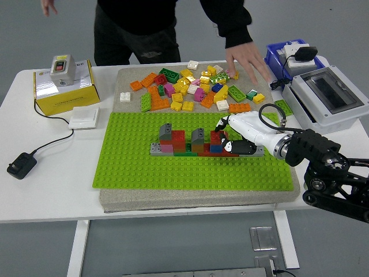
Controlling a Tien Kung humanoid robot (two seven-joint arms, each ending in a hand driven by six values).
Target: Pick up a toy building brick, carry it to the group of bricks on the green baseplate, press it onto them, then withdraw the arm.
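The green baseplate (132, 167) lies on a grey mat in the middle of the table. A low group of bricks (179, 143), grey, red, pink, green and blue, stands on it. My right hand (228, 137), white with black fingertips, comes in from the right and sits at the group's right end. Its fingers are curled on a red brick (217, 138) that stands on the group there. A pile of loose bricks (196, 86) in yellow, orange, green and pink lies beyond the baseplate. My left arm is not visible.
A person stands at the far side, one hand (248, 59) hovering over the pile's right end. A yellow box (63, 89) with a switch, a white wall switch (83, 118) and a black plug (21, 164) are at the left. A grey enclosure (328, 98) and a blue bin (288, 55) are at the right.
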